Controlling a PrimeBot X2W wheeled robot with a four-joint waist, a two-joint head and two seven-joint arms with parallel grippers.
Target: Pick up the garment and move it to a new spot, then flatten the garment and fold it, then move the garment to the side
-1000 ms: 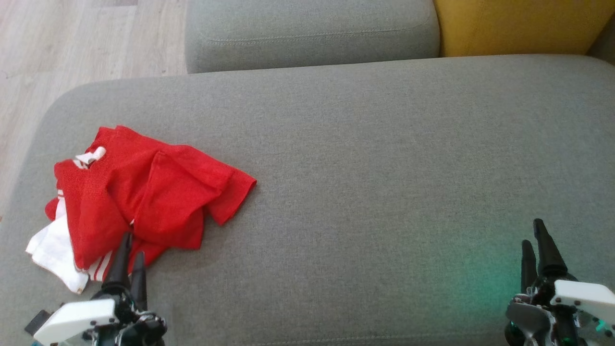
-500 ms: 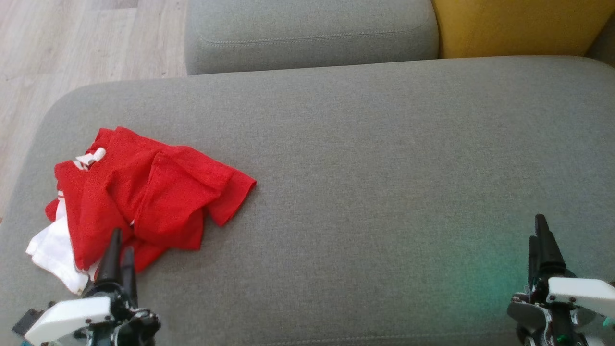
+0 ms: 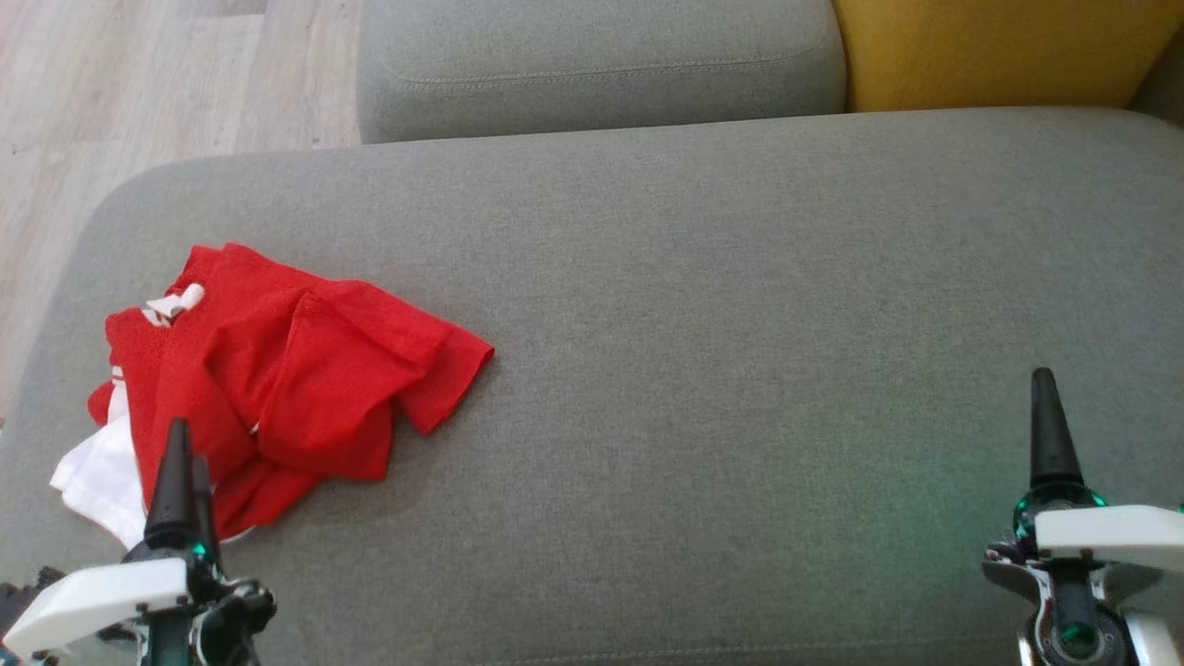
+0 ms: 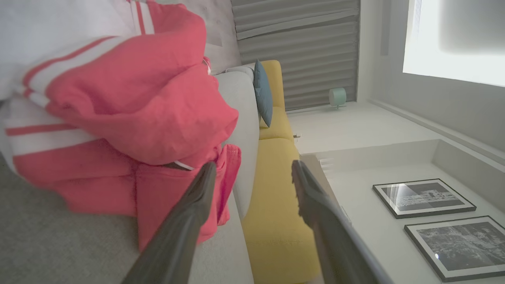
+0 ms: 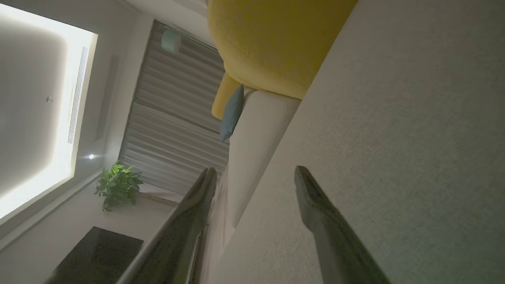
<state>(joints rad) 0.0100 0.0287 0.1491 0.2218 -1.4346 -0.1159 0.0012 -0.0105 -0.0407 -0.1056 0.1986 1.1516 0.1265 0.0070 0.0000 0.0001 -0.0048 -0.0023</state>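
1. The left fingers (image 3: 182,462) stand spread with nothing between them. In the left wrist view, one finger (image 4: 189,213) lies across the shirt's near hem, and the gap between the two is empty.
2. From the head view, their tips sit over the near edge of the shirt (image 3: 296,379). Whether they touch the cloth cannot be told.
3. The right fingers (image 3: 1047,416) are also spread and empty. In the right wrist view, one finger (image 5: 331,228) shows against the bare grey fabric.
4. The right fingers hang over the near right part of the sofa seat (image 3: 740,305), well apart from the shirt.
5. The shirt is red with white stripes and a white part. It lies crumpled in a heap on the left end of the seat, with one sleeve pointing toward the middle.
6. Behind the seat is a grey back cushion (image 3: 601,65), with a yellow cushion (image 3: 999,46) just beside it on the right.
7. Pale wooden floor (image 3: 139,83) shows beyond the seat's left end.
8. The left wrist view also takes in a blue pillow (image 4: 263,92) and two framed pictures (image 4: 424,197). The right wrist view shows a green plant (image 5: 118,185).
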